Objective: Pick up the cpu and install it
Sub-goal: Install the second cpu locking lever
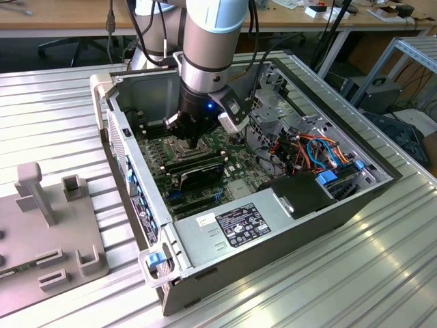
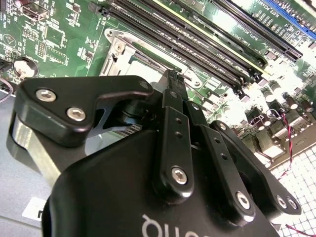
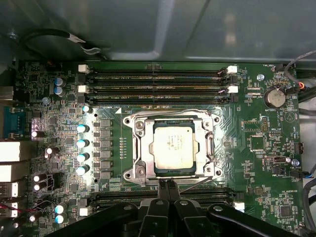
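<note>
The cpu [image 3: 174,148], a square chip with a dull silver top, lies flat inside the metal-framed socket [image 3: 136,148] on the green motherboard [image 3: 256,163]. The socket's frame stands around it and nothing covers its top. My gripper [image 3: 166,184] is shut, its two black fingertips pressed together with nothing between them. It hovers just off the socket's edge, beside the nearer memory slots. In the second wrist view the gripper [image 2: 173,75] points down at the socket [image 2: 116,49]. In the exterior view the gripper [image 1: 191,134] reaches down into the open computer case [image 1: 225,229].
Long black memory slots [image 3: 155,79] run along both sides of the socket, with tall capacitors [image 3: 81,143] close by. Case walls surround the board. Orange and blue cables [image 1: 317,154] and a black box [image 1: 300,191] fill the case at the exterior view's right. A grey fixture [image 1: 48,225] sits at its left.
</note>
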Robot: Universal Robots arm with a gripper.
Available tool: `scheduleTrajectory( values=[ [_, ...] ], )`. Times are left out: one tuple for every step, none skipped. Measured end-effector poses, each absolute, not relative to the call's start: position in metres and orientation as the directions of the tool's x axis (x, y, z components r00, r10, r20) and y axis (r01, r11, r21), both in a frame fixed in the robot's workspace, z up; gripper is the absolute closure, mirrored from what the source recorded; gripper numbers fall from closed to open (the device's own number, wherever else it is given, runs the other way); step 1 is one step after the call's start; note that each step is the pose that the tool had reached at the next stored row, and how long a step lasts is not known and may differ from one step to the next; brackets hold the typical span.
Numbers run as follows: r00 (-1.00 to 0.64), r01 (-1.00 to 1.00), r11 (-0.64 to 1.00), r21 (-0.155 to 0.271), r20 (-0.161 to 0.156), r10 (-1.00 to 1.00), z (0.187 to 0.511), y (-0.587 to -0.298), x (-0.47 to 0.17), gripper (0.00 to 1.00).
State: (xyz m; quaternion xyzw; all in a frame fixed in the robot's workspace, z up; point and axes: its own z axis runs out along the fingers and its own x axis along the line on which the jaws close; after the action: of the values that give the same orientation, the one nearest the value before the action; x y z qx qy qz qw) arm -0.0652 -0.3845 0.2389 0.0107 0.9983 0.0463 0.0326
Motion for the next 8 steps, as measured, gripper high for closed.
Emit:
scheduleTrajectory(
  values=[
    [-0.998, 0.018, 0.995, 0.093, -0.064, 0.024, 0.2389, -0.3845, -0.0652, 0.89],
    [-0.998, 0.018, 0.995, 0.093, -0.064, 0.024, 0.2389, -0.3845, -0.0653, 0.89],
    [-0.998, 0.018, 0.995, 0.093, -0.064, 0.024, 0.2389, -0.3845, -0.0653, 0.89],
    [-0.998, 0.018, 0.995, 0.093, -0.064, 0.025, 0.2389, -0.3845, -0.0654, 0.89],
    [-0.998, 0.019, 0.995, 0.093, -0.064, 0.025, 0.2389, -0.3844, -0.0657, 0.89],
    [-0.998, 0.018, 0.995, 0.093, -0.064, 0.025, 0.2389, -0.3845, -0.067, 0.89],
    [-0.998, 0.018, 0.995, 0.093, -0.064, 0.024, 0.2389, -0.3845, -0.0678, 0.89],
    [-0.998, 0.018, 0.995, 0.093, -0.064, 0.024, 0.2388, -0.3845, -0.0684, 0.89]
  ],
)
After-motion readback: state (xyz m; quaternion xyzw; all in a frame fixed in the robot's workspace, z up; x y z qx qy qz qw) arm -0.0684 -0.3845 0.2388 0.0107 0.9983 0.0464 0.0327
